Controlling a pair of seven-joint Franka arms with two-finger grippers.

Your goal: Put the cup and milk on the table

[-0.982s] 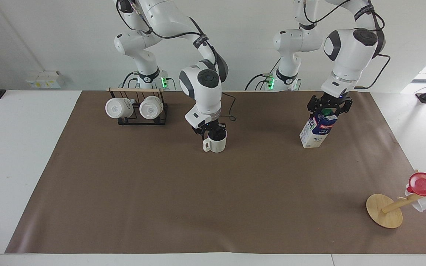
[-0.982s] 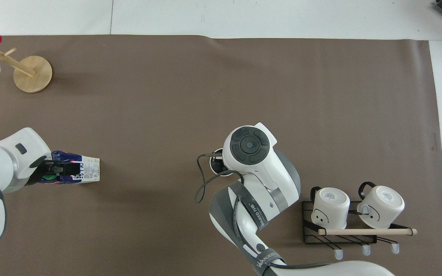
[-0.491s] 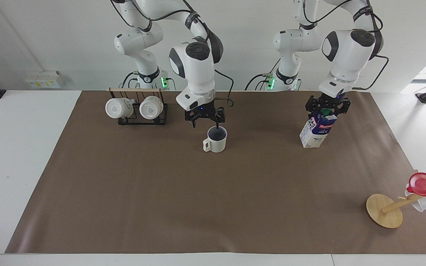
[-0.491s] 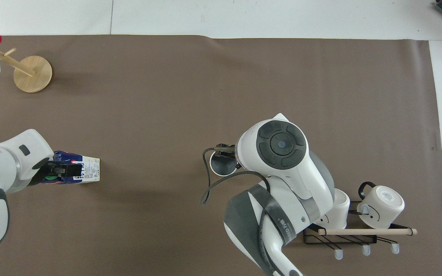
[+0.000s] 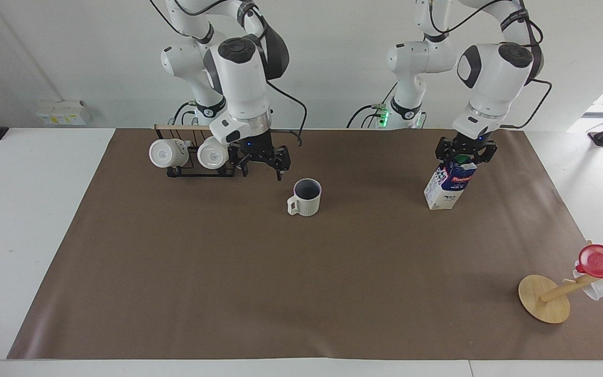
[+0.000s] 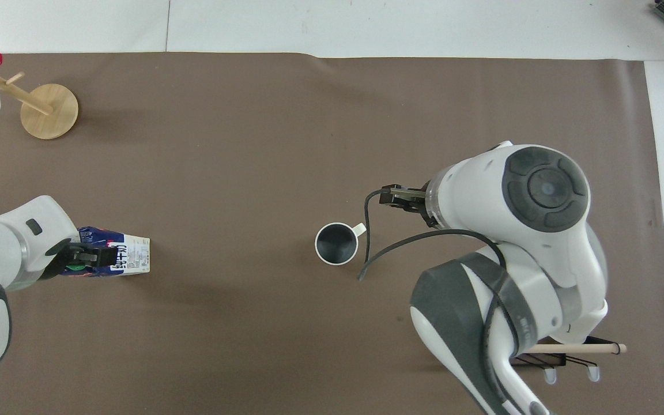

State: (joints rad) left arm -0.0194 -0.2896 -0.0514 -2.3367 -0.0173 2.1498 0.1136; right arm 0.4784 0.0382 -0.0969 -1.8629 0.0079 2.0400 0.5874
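Observation:
The cream-white cup (image 5: pixel 305 198) stands upright on the brown mat (image 5: pixel 280 288) of the table (image 5: pixel 29 209), free of both grippers; its dark inside shows in the overhead view (image 6: pixel 336 243). My right gripper (image 5: pixel 262 168) is open and empty, raised over the mat between the cup and the mug rack; its tip shows in the overhead view (image 6: pixel 394 197). The milk (image 5: pixel 450 184) stands on the mat toward the left arm's end. My left gripper (image 5: pixel 464 152) is closing on its slanted top, by the green cap (image 6: pixel 72 266).
A black wire rack (image 5: pixel 197 157) with two white mugs stands close by the right gripper; the right arm covers most of it in the overhead view. An upright wooden mug stand (image 5: pixel 545 298) carries a red cup (image 5: pixel 602 262) at the mat's corner farthest from the robots.
My right gripper let go of the cup's rim, opened, rose and swung toward the mug rack. The cup stayed in place. The left gripper and milk hardly moved.

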